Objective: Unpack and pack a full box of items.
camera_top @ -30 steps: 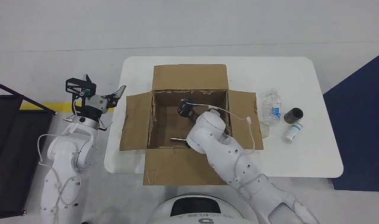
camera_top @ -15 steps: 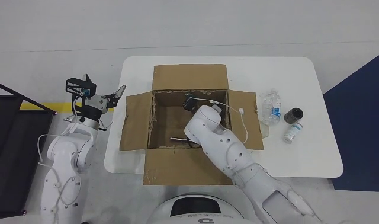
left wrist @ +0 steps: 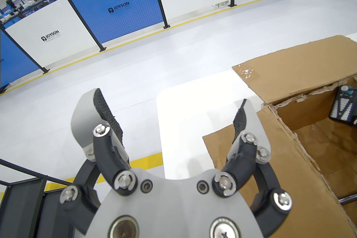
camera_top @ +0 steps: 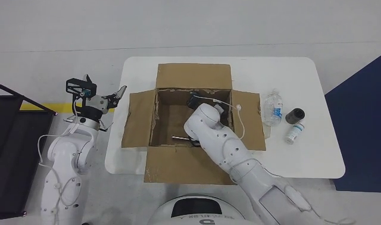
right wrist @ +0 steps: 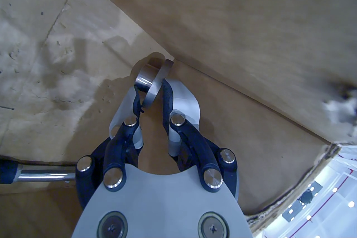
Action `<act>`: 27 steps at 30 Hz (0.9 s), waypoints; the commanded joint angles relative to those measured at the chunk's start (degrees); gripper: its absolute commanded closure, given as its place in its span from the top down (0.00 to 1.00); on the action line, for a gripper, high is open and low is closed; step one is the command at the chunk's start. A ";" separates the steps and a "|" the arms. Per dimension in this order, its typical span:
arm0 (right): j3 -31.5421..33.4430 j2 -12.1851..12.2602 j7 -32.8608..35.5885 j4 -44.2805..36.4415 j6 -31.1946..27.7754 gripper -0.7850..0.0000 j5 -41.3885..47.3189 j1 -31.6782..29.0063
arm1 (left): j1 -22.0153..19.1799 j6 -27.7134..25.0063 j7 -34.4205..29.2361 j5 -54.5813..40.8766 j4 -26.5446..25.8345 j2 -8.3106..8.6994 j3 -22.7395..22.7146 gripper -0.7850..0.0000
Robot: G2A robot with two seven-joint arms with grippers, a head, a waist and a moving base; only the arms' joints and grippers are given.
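Note:
An open cardboard box stands on the white table. My right arm is down inside it. In the right wrist view my right gripper is closing on a small metal flanged cylinder at the seam where the box floor meets a wall. A metal rod with a dark handle lies on the box floor. My left gripper hangs open and empty off the table's left edge, beside the box's left flap.
On the table to the right of the box stand a clear water bottle, a dark cylinder and a small white bottle. The box's flaps are folded out flat on all sides. A dark rack stands left of the table.
My right arm has pushed farther into the box toward its far wall, and the box has shifted slightly to the right. The left arm has not moved.

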 commanded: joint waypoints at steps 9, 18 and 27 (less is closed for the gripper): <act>-1.25 -1.09 -0.32 -0.73 -0.71 0.00 -1.50 0.09 | 0.00 0.00 0.00 0.00 0.00 0.00 0.00 1.00; 2.44 -0.30 -4.61 -16.72 -9.20 0.00 7.16 -7.69 | 0.00 0.00 0.00 0.00 0.00 0.00 0.00 1.00; 6.49 0.42 -4.81 -18.33 -9.81 0.35 7.15 -9.76 | 0.00 0.00 0.00 0.00 0.00 0.00 0.00 1.00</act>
